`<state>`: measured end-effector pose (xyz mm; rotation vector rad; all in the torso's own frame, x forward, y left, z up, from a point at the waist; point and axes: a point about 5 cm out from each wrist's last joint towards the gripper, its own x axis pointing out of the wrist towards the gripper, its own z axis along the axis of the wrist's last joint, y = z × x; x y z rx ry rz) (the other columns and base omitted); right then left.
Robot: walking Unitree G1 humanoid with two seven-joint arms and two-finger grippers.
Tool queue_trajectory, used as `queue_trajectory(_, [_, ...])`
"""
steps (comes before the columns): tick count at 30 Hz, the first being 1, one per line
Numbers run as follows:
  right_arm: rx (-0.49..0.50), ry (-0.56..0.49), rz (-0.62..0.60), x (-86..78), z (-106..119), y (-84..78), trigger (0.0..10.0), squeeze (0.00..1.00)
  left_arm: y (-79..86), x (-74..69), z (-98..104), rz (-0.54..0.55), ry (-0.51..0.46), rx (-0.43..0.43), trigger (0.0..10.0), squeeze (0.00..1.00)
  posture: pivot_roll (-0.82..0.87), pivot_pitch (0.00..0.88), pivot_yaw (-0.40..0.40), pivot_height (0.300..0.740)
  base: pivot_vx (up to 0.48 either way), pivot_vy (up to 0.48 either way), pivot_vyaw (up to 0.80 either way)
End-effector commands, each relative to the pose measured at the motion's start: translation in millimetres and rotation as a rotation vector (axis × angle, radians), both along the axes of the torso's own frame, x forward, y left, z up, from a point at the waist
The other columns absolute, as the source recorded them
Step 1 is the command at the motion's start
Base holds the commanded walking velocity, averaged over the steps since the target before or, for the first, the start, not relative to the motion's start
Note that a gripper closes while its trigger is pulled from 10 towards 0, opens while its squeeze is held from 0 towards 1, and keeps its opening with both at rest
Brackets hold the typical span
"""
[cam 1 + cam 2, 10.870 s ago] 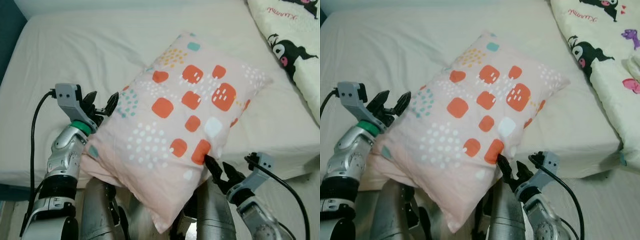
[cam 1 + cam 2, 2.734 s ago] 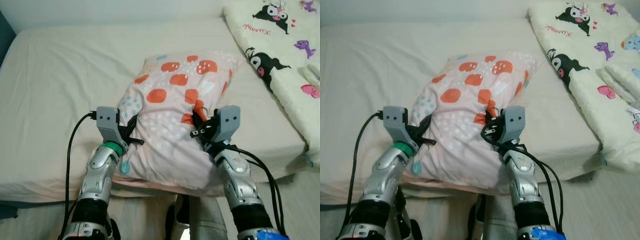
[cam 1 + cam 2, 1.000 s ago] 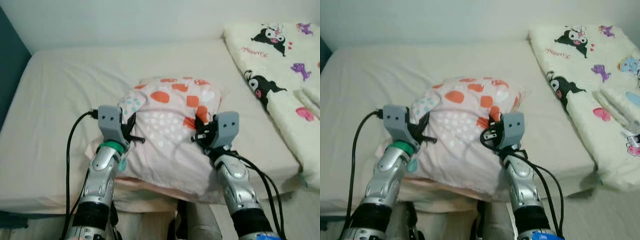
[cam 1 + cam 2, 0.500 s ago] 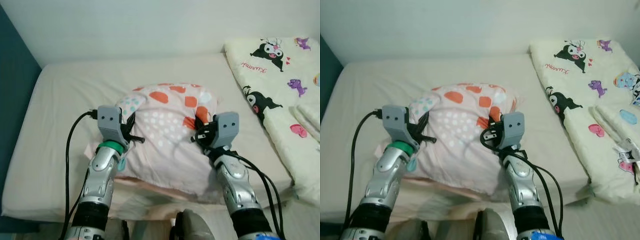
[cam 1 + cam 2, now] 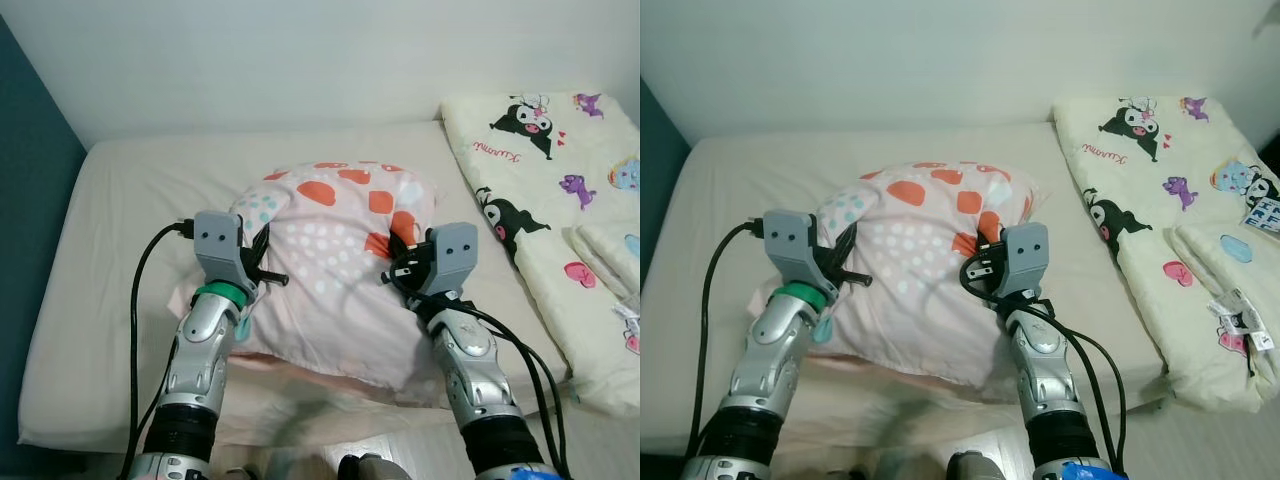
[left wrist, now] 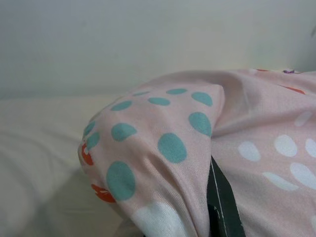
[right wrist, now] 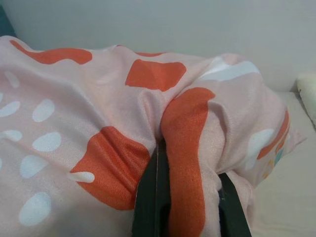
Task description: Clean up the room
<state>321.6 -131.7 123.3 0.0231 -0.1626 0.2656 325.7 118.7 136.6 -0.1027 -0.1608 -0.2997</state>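
The left pincer [image 5: 262, 262] is clamped on the left side of a pink pillow [image 5: 335, 270] with orange, white and teal spots. The right pincer [image 5: 400, 262] is clamped on the pillow's right side. Both silver arms reach forward, and the pillow sits between them, over the near part of a bed [image 5: 130, 250] with a cream sheet.

The left wrist view shows something the head views hide: a black finger [image 6: 223, 202] tucked deep into a fold of the pillow cloth, next to the teal dots. The right wrist view shows two black fingers [image 7: 150, 195] with an orange patch of the cloth bunched tight between them.

The head views show the room around. A cream blanket [image 5: 1160, 190] with black cartoon figures lies on the right side of the bed, apart from the pillow. A white wall [image 5: 300, 60] stands behind the bed, and a dark teal wall [image 5: 25, 170] is on the left.
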Motion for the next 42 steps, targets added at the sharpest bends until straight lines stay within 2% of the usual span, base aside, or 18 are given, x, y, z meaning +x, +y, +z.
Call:
queue_trajectory(1, [0.019, -0.026, 0.042, -2.1, 2, 9.6, 10.0, 0.00, -7.3, -2.3, 9, -0.025, -0.064, -0.009, 10.0, 0.00, -0.01, 0.067, -0.011, 0.740, 0.000, 0.000, 0.00])
queue_trajectory(8, [0.012, 0.036, 0.029, -6.4, -14, 8.9, 10.0, 0.00, -7.1, -4.8, 0, -0.022, -0.036, 0.026, 10.0, 0.00, -0.01, 0.068, -0.011, 0.740, 0.000, 0.000, 0.00])
queue_trajectory(10, [0.034, 0.049, 0.016, -9.6, -20, 7.1, 10.0, 0.00, -6.0, -6.0, -9, -0.019, -0.004, 0.036, 10.0, 0.00, -0.01, 0.065, -0.011, 0.740, 0.000, 0.000, 0.00])
queue_trajectory(13, [0.017, 0.105, 0.004, -12.9, -36, 5.4, 10.0, 0.00, -5.3, -7.8, -30, -0.027, 0.088, 0.080, 10.0, 0.00, -0.01, 0.060, -0.009, 0.740, 0.000, 0.000, 0.00])
queue_trajectory(14, [-0.013, 0.181, -0.017, -15.9, -53, 2.6, 10.0, 0.00, -5.5, -10.1, -47, -0.027, 0.157, 0.134, 10.0, 0.00, -0.01, 0.055, -0.008, 0.740, 0.000, 0.000, 0.00])
queue_trajectory(17, [-0.023, 0.206, -0.026, -17.1, -59, 1.5, 10.0, 0.00, -5.4, -11.0, -52, -0.025, 0.176, 0.152, 10.0, 0.00, -0.01, 0.055, -0.008, 0.740, 0.000, 0.000, 0.00])
queue_trajectory(18, [-0.056, 0.274, -0.039, -20.7, -72, -0.7, 10.0, 0.00, -6.1, -14.4, -66, -0.035, 0.236, 0.179, 10.0, 0.00, -0.01, 0.052, -0.007, 0.740, 0.000, 0.000, 0.00])
queue_trajectory(19, [-0.056, 0.274, -0.039, -20.7, -72, -0.7, 10.0, 0.00, -6.1, -14.4, -66, -0.035, 0.236, 0.179, 10.0, 0.00, -0.01, 0.052, -0.007, 0.740, 0.000, 0.000, 0.00])
queue_trajectory(20, [-0.088, 0.377, -0.064, -27.7, -92, -4.8, 10.0, 0.00, -7.2, -22.4, -87, -0.056, 0.333, 0.205, 10.0, 0.00, -0.01, 0.050, -0.006, 0.740, 0.000, 0.000, 0.00])
queue_trajectory(22, [-0.088, 0.377, -0.064, -27.7, -92, -4.8, 10.0, 0.00, -7.2, -22.4, -87, -0.056, 0.333, 0.205, 10.0, 0.00, -0.01, 0.050, -0.006, 0.740, 0.000, 0.000, 0.00])
queue_trajectory(23, [-0.081, 0.412, -0.079, -31.0, -99, -6.0, 10.0, 0.00, -6.8, -28.6, -99, -0.063, 0.386, 0.202, 10.0, 0.00, -0.02, 0.049, -0.003, 0.740, 0.000, 0.000, 0.00])
queue_trajectory(26, [-0.076, 0.410, -0.081, -31.9, -100, -5.5, 10.0, 0.00, -4.3, -32.1, -105, -0.050, 0.409, 0.206, 10.0, 0.00, -0.01, 0.046, -0.002, 0.740, 0.000, 0.000, 0.00])
queue_trajectory(27, [-0.073, 0.414, -0.073, -33.7, -102, -4.5, 4.1, 0.00, -2.4, -35.1, -110, -0.051, 0.431, 0.196, 5.2, 0.00, -0.01, 0.039, -0.002, 0.740, 0.000, 0.000, 0.00])
queue_trajectory(29, [-0.071, 0.416, -0.068, -34.8, -104, -3.8, 4.1, 0.00, -1.3, -36.7, -114, -0.053, 0.445, 0.189, 5.2, 0.00, -0.01, 0.038, -0.003, 0.740, 0.000, 0.000, 0.00])
queue_trajectory(30, [-0.073, 0.437, -0.066, -38.2, -110, -4.0, 0.0, 0.00, 0.8, -39.8, -121, -0.047, 0.473, 0.192, 0.0, 0.00, -0.01, 0.033, -0.005, 0.740, 0.000, 0.000, 0.00])
queue_trajectory(34, [-0.083, 0.464, -0.066, -42.7, -117, -4.6, 0.0, 0.00, 2.3, -43.9, -128, -0.049, 0.509, 0.203, 0.0, 0.00, -0.01, 0.030, -0.006, 0.740, 0.000, 0.000, 0.00])
queue_trajectory(36, [-0.088, 0.498, -0.065, -48.8, -125, -5.0, 0.0, 0.00, 1.7, -52.2, -140, -0.071, 0.571, 0.214, 0.0, 0.00, -0.01, 0.023, -0.005, 0.740, 0.000, 0.000, 0.00])
queue_trajectory(42, [-0.088, 0.506, -0.065, -49.8, -128, -4.5, 0.0, 0.00, -1.4, -55.0, -143, -0.094, 0.580, 0.213, 0.0, 0.00, -0.01, 0.023, -0.005, 0.740, 0.000, 0.000, 0.00])
